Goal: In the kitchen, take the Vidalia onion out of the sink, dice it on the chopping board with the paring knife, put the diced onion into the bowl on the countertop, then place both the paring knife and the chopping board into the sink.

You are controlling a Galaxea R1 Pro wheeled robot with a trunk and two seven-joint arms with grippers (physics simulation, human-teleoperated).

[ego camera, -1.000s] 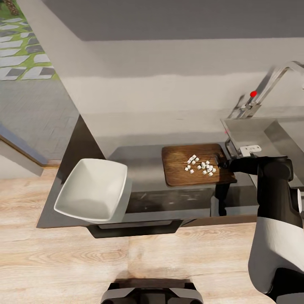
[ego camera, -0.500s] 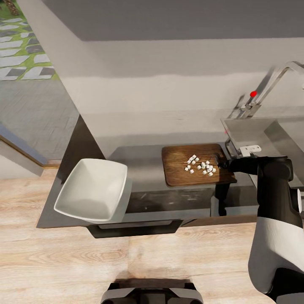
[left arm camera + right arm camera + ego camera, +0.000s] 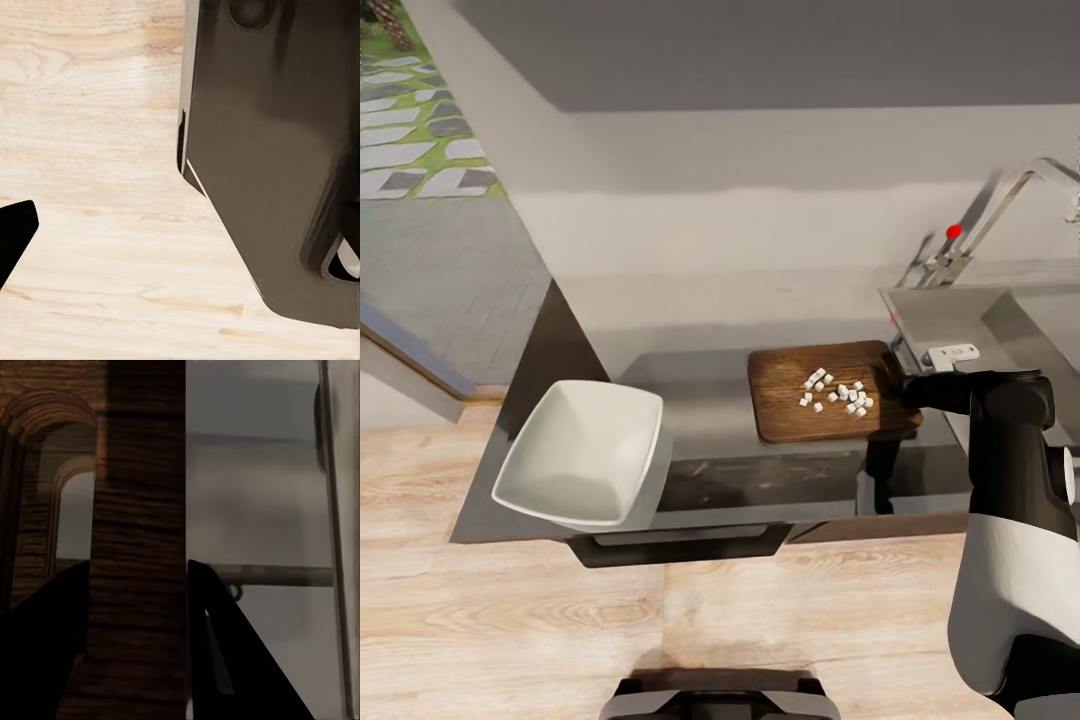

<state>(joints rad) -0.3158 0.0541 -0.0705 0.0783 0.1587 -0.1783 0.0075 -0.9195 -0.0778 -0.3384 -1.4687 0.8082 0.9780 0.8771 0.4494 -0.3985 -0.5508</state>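
Diced onion (image 3: 836, 391) is seen piled on the chopping board (image 3: 790, 400), which is held at its sink-side short edge, lifted off the counter (image 3: 710, 400). The right gripper (image 3: 139, 607) is pinched on that slotted end, one finger in the slot, the other against the outer edge. The bowl (image 3: 582, 452) lies well apart along the board's long axis, on the side away from the right arm, so a carry across is judged necessary.

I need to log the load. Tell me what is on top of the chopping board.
On the chopping board: a cluster of small white onion dice. The right gripper covers its sink-side edge, so anything lying there is hidden.
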